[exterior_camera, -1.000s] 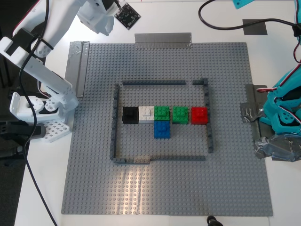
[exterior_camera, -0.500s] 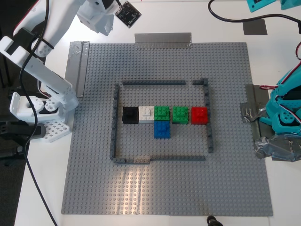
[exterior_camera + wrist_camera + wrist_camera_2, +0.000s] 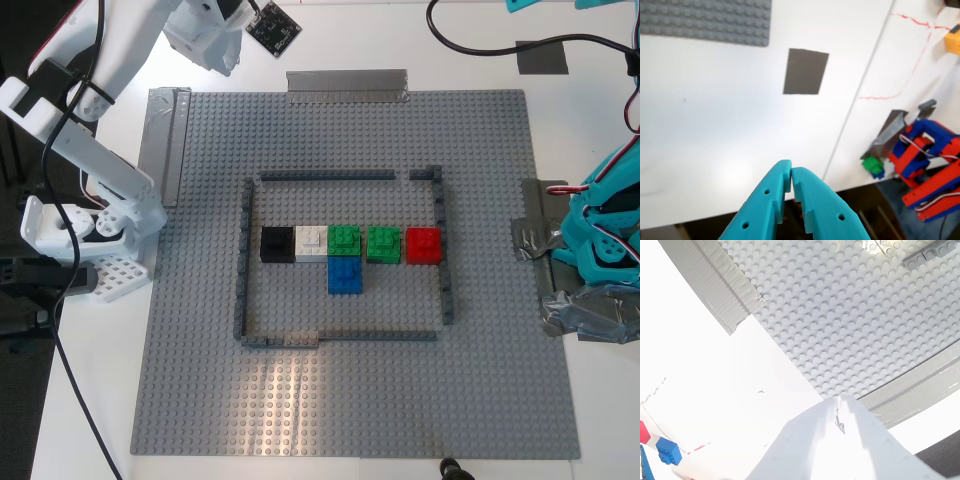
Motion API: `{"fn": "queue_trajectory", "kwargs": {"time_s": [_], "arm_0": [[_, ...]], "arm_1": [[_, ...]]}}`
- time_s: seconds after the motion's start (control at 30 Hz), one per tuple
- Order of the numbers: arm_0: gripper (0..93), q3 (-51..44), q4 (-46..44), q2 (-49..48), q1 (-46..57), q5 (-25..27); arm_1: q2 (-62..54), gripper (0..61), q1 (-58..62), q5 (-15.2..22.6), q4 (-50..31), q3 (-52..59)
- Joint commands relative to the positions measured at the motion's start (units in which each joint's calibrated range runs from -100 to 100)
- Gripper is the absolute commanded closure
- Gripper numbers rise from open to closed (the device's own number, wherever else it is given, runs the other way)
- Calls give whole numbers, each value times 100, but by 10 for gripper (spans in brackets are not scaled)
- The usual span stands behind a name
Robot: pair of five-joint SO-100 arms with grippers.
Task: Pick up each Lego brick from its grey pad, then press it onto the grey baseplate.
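The grey baseplate (image 3: pixel 355 270) is carrying the black brick (image 3: pixel 277 244) and, near it, the blue brick (image 3: pixel 345 275), both inside its dark outline, while my first gripper (image 3: pixel 791 182) is hanging clenched and empty above a bare grey pad (image 3: pixel 805 71) off the baseplate's corner, and my second gripper (image 3: pixel 836 412) is clenched over its taped edge.

The studded plastic grey baseplate (image 3: pixel 480 380) is showing a soft sheen; the silver tape (image 3: pixel 347 84) is looking crinkled; the white surface (image 3: pixel 715 125) is looking smooth.

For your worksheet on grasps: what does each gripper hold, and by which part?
Nothing. My first gripper and my second gripper are both shut and empty.
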Motion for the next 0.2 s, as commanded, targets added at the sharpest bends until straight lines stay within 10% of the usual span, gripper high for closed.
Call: {"fn": "queue_trajectory", "kwargs": {"time_s": [0.0, 0.17], "arm_0": [[927, -253, 28, -217, 261, 7], [927, -190, -387, -174, 355, -32]], "arm_1": [[-60, 612, 58, 5, 37, -423], [-60, 612, 14, -10, 20, -432]]}}
